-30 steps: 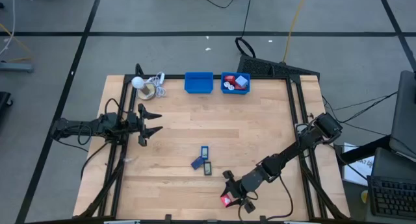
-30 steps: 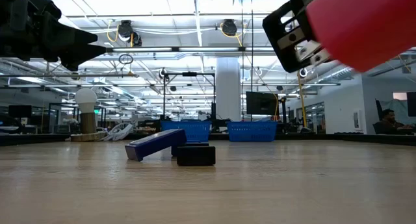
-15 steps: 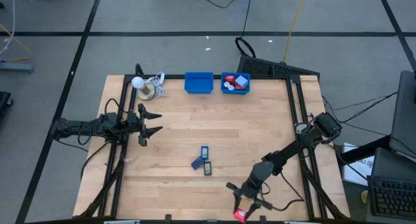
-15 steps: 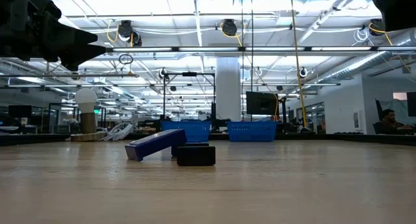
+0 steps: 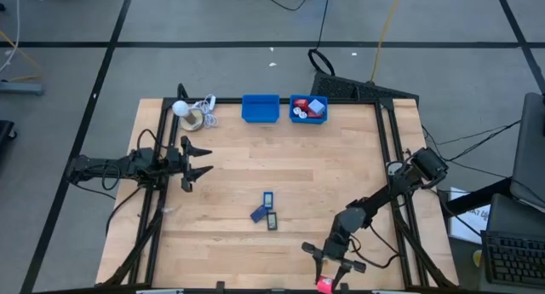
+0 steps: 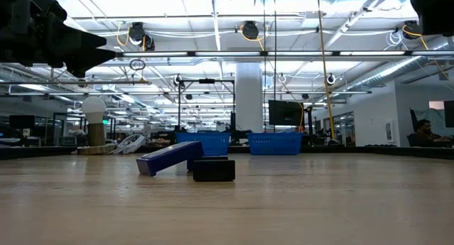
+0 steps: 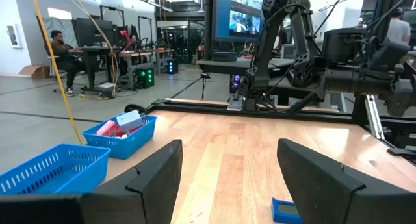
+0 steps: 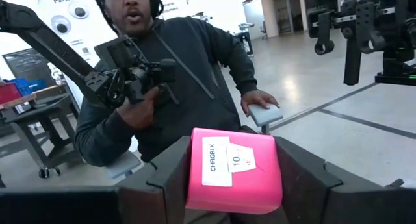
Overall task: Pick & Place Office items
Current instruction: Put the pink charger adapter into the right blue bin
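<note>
My right gripper (image 5: 325,282) hangs above the table's near edge, fingers clamped narrow on a pink block with a white label (image 8: 234,169); my wrist view shows it pinched flat between both fingers. My left gripper (image 5: 197,162) waits over the left side of the wooden table (image 5: 341,158), its fingers parted with nothing between them.

The danger I see is where I am: the block sits above the table's near edge, so any slip could drop it off the table altogether. A person in a dark hoodie (image 8: 175,74) sits right in front of my wrist, holding a control handle, and a swing in that direction could bring me too close. The carry also looks long, since the blue bin holding red pieces (image 5: 308,108) stands at the far edge beside an empty-looking blue bin (image 5: 261,108), well apart from me.

Three small pieces lie mid-table: a dark blue rectangle (image 5: 268,198), a tilted blue piece (image 5: 258,213) and a dark piece (image 5: 272,220) touching it.
</note>
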Controlling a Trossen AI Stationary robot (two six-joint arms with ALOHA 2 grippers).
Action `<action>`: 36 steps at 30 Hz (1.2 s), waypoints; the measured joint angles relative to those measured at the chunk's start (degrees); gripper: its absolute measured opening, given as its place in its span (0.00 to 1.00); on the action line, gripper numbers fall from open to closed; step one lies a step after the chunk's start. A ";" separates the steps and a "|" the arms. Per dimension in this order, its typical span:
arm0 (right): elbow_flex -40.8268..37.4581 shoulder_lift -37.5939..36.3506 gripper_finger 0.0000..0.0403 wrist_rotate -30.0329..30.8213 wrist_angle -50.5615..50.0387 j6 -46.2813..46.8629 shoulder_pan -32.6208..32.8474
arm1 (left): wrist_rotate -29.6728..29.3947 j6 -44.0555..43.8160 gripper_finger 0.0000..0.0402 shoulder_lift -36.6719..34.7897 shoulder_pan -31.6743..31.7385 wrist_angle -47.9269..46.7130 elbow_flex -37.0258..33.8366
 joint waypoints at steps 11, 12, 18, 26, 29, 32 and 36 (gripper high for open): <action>0.00 0.00 0.43 0.11 0.00 -0.34 0.00 | 0.00 0.02 0.64 0.00 0.01 0.00 0.00; 0.00 0.00 0.43 0.13 -0.01 -0.40 0.00 | -0.02 0.00 0.64 0.00 0.01 0.00 0.00; 0.00 0.00 0.43 0.17 0.00 -0.42 0.00 | -0.01 0.00 0.64 0.00 0.01 -0.01 0.00; 0.00 0.00 0.43 0.19 -0.02 -0.78 0.00 | -0.02 0.02 0.64 0.00 -0.01 -0.01 0.00; 0.00 0.00 0.43 0.37 0.00 -0.83 0.00 | 0.00 -0.04 0.64 0.00 -0.01 -0.02 0.00; 0.00 0.00 0.43 0.44 0.00 -1.07 -0.21 | 0.00 -0.02 0.64 0.00 0.00 0.00 0.00; 0.00 0.00 0.43 1.70 0.00 -1.27 -1.24 | 0.00 0.00 0.64 0.00 -0.01 0.00 0.00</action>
